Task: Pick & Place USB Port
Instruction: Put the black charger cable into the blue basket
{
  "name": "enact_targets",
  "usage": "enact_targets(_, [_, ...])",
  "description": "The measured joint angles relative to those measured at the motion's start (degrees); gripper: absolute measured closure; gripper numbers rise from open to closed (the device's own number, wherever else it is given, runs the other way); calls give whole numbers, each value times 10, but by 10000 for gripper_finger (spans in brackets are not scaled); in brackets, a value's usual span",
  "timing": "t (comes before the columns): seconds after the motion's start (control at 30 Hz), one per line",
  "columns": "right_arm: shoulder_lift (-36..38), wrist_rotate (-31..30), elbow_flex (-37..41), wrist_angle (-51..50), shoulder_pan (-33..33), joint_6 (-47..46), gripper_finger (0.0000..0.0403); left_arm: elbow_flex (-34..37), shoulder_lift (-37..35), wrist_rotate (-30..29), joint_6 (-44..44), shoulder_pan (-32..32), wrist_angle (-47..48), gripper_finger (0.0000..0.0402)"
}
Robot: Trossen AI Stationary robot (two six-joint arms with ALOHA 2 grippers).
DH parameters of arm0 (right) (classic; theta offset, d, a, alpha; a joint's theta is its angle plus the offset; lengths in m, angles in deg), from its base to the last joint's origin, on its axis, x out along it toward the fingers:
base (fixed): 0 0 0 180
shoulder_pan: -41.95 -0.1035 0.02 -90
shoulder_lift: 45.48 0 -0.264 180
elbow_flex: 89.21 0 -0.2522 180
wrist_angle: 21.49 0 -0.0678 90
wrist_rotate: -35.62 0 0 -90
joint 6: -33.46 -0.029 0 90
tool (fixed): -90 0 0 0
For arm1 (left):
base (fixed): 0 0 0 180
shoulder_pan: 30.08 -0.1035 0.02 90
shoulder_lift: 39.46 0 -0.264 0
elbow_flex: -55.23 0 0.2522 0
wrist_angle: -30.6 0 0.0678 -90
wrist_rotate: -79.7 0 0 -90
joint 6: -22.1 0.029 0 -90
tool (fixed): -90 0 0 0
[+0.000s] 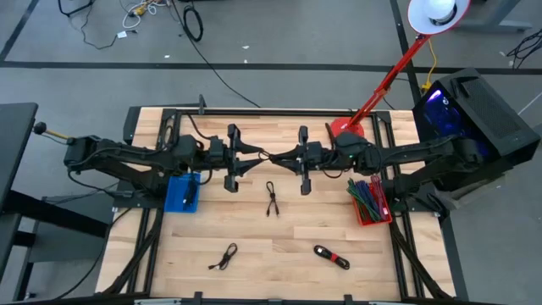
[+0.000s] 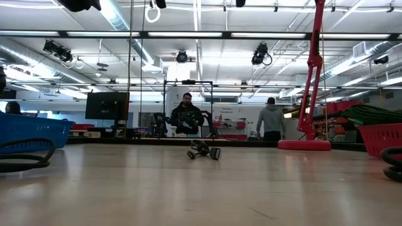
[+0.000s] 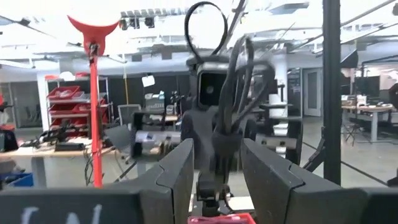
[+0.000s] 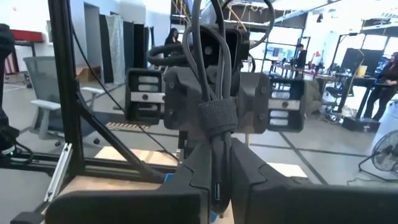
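A dark cable bundle (image 4: 217,118), tied with a grey strap, hangs in the air over the table's middle (image 1: 268,157). My right gripper (image 4: 222,177) is shut on it. My left gripper (image 3: 217,171) faces it from the table's left at the same height. It is open, with a finger on either side of the bundle (image 3: 227,118) and not touching it. Both grippers show in the high view, the left (image 1: 252,158) and the right (image 1: 286,158). They are above the low view's field. My right gripper pinches the bundle's end below the strap (image 4: 217,163) between its two fingers. The fingers come level from the table's right and lie across the bundle. The bundle is lifted clear of the table, and its loops (image 4: 214,37) stick up above the fingertips.
Loose cables lie on the table at the middle (image 1: 271,199), near left (image 1: 224,257) and near right (image 1: 332,257). A blue bin (image 1: 182,193) stands at the left. A red bin (image 1: 370,201) of cables stands at the right. A red lamp base (image 1: 347,127) is at the far right.
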Motion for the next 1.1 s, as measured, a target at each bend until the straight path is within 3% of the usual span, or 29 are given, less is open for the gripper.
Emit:
enact_targets(0.7, [-38,0,0,33,0,-12,384,0,0,22,12,0,-19,269])
enact_targets(0.8, [-41,0,0,31,0,-12,384,0,0,23,12,0,-16,305])
enact_targets(0.9, [-42,-1,0,29,0,-12,384,0,0,23,12,0,-14,376])
enact_targets(1.1, [-42,-1,0,28,0,-12,380,0,0,9,14,0,-9,394])
